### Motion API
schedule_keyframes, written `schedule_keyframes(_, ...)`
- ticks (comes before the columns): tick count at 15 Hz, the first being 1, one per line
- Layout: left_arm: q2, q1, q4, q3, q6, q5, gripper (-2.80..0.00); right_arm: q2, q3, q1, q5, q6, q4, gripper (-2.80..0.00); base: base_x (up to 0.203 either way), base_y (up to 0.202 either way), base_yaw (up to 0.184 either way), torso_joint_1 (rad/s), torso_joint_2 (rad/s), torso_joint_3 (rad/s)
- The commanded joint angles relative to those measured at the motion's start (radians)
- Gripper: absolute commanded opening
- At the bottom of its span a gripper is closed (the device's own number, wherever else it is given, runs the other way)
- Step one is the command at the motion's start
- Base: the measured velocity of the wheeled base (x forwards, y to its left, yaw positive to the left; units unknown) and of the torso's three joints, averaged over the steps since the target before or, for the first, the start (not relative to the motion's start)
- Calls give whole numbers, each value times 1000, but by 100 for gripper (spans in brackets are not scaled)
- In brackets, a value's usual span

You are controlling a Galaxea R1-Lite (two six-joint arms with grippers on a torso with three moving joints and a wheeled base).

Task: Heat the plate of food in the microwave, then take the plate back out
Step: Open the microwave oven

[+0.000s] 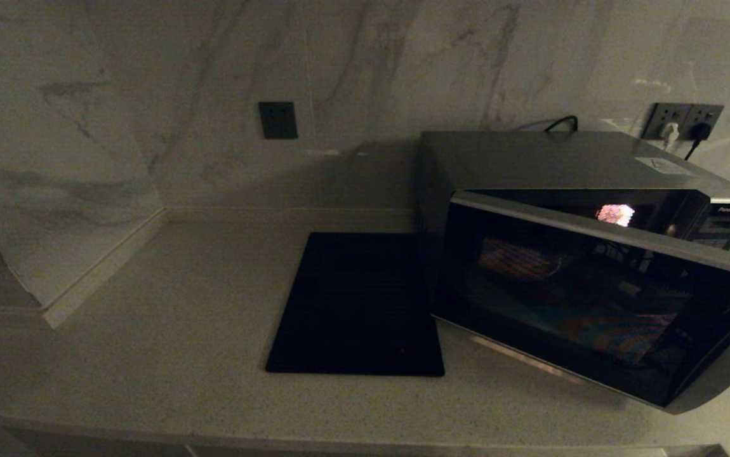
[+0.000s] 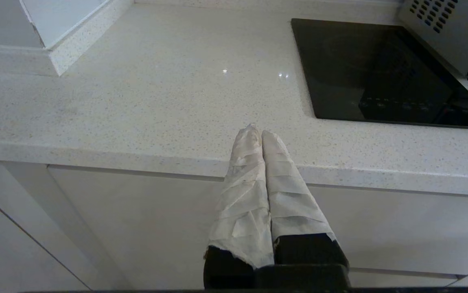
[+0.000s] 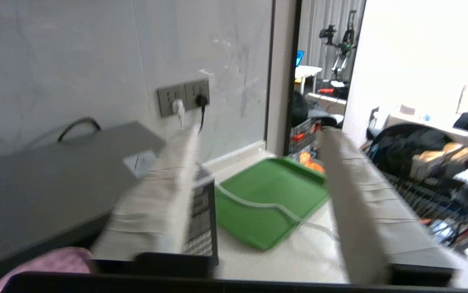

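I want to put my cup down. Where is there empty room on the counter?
The widest bare patch of counter lies between the wall corner and the black cooktop. A bare strip runs along the front edge, before the cooktop. The right side is crowded: the microwave with its door swung out, and the green tray beyond it.

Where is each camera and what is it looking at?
Head view: high up, looking down at the pale speckled stone counter, flat black glass cooktop and big dark-grey microwave; no arms show.
Left wrist view: low by the counter edge; shut left claw.
Right wrist view: beside the microwave, facing the green plastic tray; open right claw.
All three views share the microwave.
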Motion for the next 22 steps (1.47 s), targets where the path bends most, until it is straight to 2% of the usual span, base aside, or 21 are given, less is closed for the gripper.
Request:
schedule_keyframes(1,0,0,0,0,-1,0,-280,44,-167,0,-2,-8,147,-280,0,0,0,0,0,0)
schedule_keyframes(4,0,0,0,0,-1,0,-280,109,-389,-12,0,-7,421,-280,0,0,0,0,0,0)
schedule_keyframes(7,0,0,0,0,-1,0,-280,209,-563,-59,2,-1,605,-280,0,0,0,0,0,0)
schedule_keyframes(11,0,0,0,0,-1,0,-280,266,-699,-69,4,1,645,-280,0,0,0,0,0,0)
schedule_keyframes(15,0,0,0,0,-1,0,-280,338,-1038,-67,27,-19,624,-280,0,0,0,0,0,0)
schedule_keyframes(17,0,0,0,0,-1,0,-280,338,-1067,-63,51,-37,661,-280,0,0,0,0,0,0)
schedule_keyframes(19,0,0,0,0,-1,0,-280,317,-1047,-49,59,-18,818,-280,0,0,0,0,0,0)
schedule_keyframes(22,0,0,0,0,-1,0,-280,320,-1042,-48,62,140,1032,-280,0,0,0,0,0,0)
